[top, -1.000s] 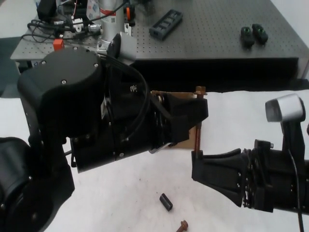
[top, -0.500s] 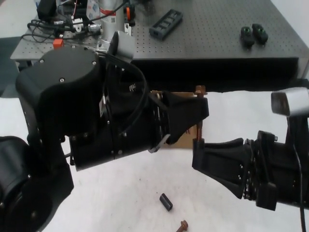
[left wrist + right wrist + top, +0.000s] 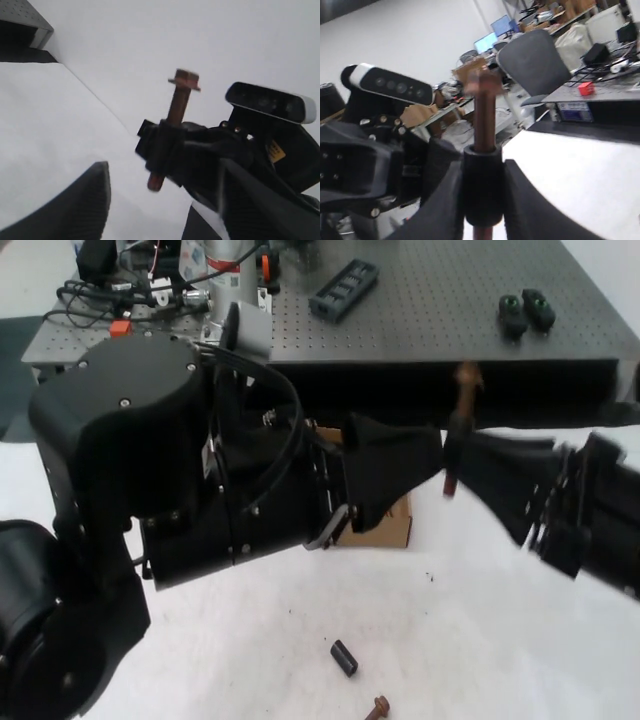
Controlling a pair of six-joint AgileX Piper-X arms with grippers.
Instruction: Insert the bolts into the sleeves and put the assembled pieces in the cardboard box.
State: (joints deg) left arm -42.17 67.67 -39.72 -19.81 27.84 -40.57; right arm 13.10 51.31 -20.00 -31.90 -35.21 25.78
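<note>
Right gripper (image 3: 482, 197) clenched on black cylindrical sleeve (image 3: 481, 172), copper hex-head bolt (image 3: 484, 112) through it; tilting could shed bolt. Left gripper (image 3: 420, 462) released.

High cam sits behind both arms, looking forward and down over the white bench (image 3: 480, 640), with the left arm (image 3: 150, 460) bulked up right against the lens. The wrist cams look out past their own jaws, close in, facing each other (the right wrist cam (image 3: 270, 101) and left wrist cam (image 3: 390, 85) catch one another). All three share the bolt (image 3: 179, 102) in its sleeve (image 3: 482, 185).
</note>
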